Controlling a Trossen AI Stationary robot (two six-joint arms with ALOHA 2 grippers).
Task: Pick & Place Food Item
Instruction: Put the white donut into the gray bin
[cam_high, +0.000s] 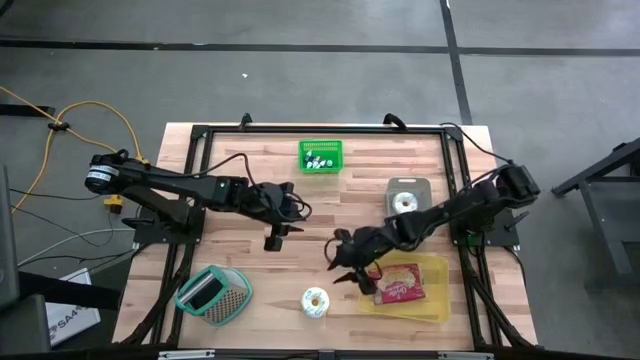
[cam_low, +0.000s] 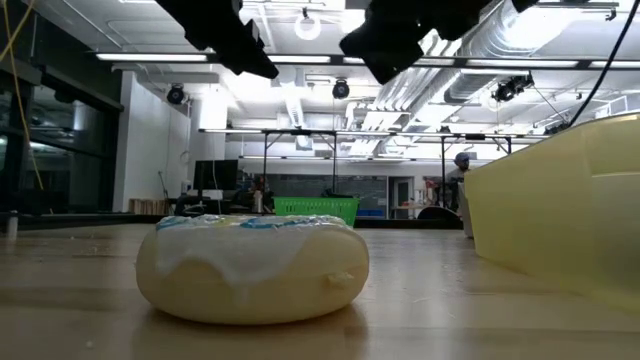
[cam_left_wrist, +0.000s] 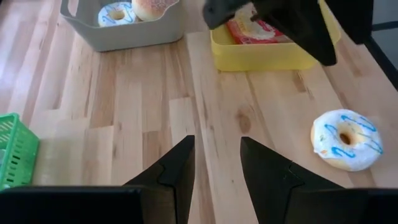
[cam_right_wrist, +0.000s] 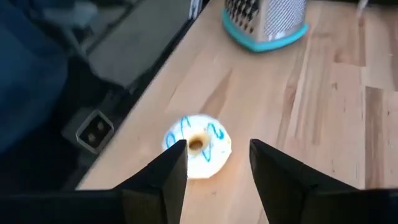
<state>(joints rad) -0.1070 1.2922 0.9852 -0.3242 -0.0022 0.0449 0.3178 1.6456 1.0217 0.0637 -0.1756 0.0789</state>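
Grey concrete floor (cam_high: 300, 80), white ceiling ducts (cam_low: 440, 70), strip lights (cam_low: 160, 57), dark windows (cam_low: 60, 150)

A green basket (cam_high: 321, 157) sits at the far middle of the wooden table (cam_high: 250, 265), with small items inside. A teal-rimmed grater (cam_high: 213, 294) lies near the front left corner. A yellow cable (cam_high: 70, 125) loops across the grey floor (cam_high: 300, 60) beside the table's left side.

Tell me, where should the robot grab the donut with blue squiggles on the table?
Probably across its outer rim, coming straight down. The donut lies flat, icing up, alone on the bare wood, so opposite sides are free. The open right gripper hovers nearest it.
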